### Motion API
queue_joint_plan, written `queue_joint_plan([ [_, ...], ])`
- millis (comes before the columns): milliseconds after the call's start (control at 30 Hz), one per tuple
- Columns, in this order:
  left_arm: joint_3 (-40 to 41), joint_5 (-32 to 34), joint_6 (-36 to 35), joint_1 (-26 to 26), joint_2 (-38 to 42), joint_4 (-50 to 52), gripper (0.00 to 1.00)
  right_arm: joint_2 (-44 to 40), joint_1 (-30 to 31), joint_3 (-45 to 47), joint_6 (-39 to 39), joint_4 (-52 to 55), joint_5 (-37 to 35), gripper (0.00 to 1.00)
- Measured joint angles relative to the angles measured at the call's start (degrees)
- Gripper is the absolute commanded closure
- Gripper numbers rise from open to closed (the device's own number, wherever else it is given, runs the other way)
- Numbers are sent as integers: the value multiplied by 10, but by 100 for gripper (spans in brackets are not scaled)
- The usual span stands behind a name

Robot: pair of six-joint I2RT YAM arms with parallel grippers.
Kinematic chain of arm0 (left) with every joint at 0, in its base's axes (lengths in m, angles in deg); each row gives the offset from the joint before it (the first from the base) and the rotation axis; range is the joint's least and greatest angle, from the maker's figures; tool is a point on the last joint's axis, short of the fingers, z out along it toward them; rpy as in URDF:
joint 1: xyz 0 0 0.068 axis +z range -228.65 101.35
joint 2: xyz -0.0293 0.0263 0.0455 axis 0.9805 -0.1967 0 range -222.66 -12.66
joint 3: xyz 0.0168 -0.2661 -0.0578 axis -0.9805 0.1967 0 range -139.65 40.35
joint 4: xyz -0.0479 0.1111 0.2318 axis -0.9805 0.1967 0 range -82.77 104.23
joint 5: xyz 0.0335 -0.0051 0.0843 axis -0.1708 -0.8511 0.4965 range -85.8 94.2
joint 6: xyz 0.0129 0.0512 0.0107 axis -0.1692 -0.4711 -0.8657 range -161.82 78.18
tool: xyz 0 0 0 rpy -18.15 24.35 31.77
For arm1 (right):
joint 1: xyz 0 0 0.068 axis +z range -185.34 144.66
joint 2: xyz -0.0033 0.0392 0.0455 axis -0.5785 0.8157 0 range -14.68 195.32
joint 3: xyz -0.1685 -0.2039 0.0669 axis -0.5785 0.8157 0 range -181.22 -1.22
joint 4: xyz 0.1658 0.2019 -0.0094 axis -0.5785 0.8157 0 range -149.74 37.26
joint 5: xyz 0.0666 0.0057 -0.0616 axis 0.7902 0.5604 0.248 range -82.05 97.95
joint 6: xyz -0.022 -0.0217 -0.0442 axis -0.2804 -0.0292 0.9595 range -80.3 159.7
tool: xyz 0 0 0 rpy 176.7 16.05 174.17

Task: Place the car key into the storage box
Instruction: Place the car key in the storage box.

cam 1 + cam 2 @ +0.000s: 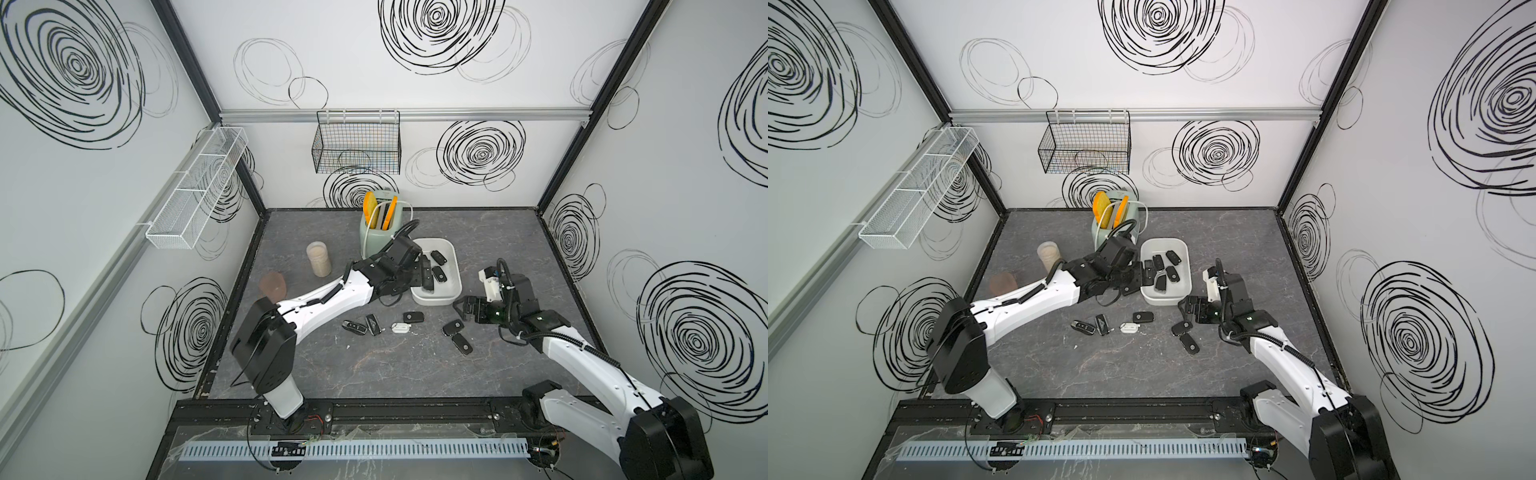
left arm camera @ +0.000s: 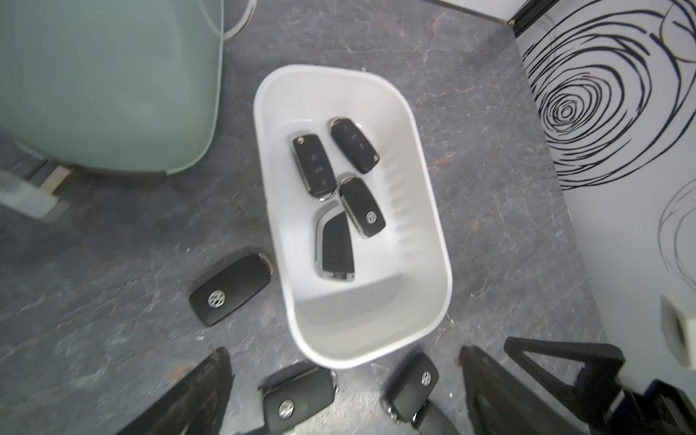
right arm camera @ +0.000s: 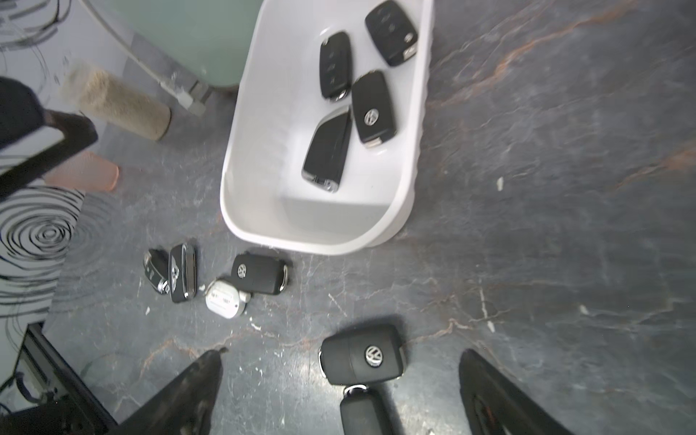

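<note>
In both top views the storage box (image 1: 455,270) (image 1: 1188,278), a shallow white plastic tub with rounded corners and ribbed walls, sits mid-frame on the grey, marble-veined table (image 1: 395,374), just right of the pale green toaster (image 1: 376,239). The left wrist view shows four car keys (image 2: 315,165) on its floor: three black flip types with chrome ends, and one glossy wedge-shaped fob (image 2: 335,244) edged in chrome. The left gripper (image 2: 344,354) hangs over the box's left edge, its matte black fingers (image 2: 211,395) wide apart, holding nothing. The right gripper (image 3: 342,353), jaws likewise spread, hovers above a round-cornered black key (image 3: 361,356) lying on the table. A white fob (image 1: 401,329) lies among other loose keys below the box.
</note>
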Motion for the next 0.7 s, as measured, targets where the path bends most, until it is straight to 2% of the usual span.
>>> queue_joint_plan([
  [200,132,-12,20,21,114,-37,2,10,68,17,-29,6,-36,1],
  [367,221,-34,34,29,199,-71,2,23,94,24,-44,26,-56,1],
  [467,272,-41,41,32,233,-79,2,33,107,26,-48,36,-64,0],
  [700,364,-57,52,54,286,-82,2,90,158,26,-55,63,-89,6],
])
